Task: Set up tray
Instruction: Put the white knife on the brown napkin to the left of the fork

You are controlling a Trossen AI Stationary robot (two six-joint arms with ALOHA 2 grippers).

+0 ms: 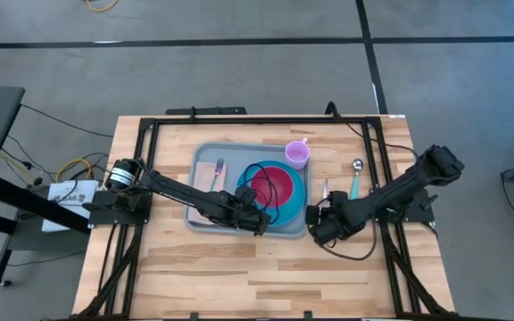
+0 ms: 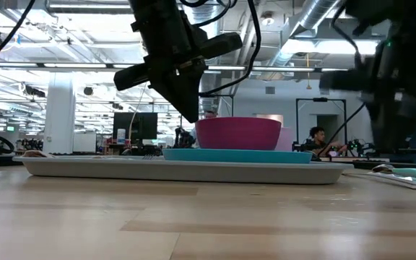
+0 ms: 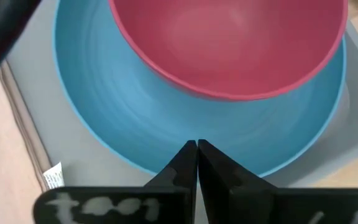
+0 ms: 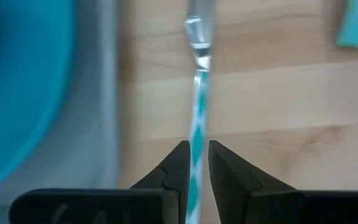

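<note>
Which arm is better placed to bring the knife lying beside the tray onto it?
The right. The right gripper hangs directly over the knife on the table beside the tray, fingers narrowly apart astride its striped handle. The left gripper is shut, over the blue plate.

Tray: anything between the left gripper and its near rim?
Nothing visible. The left gripper, shut, hangs over the near rim of the large pale grey-blue plastic tray; the round blue plate holding a pink bowl lies just beyond its tips. The right gripper is off the tray.
</note>
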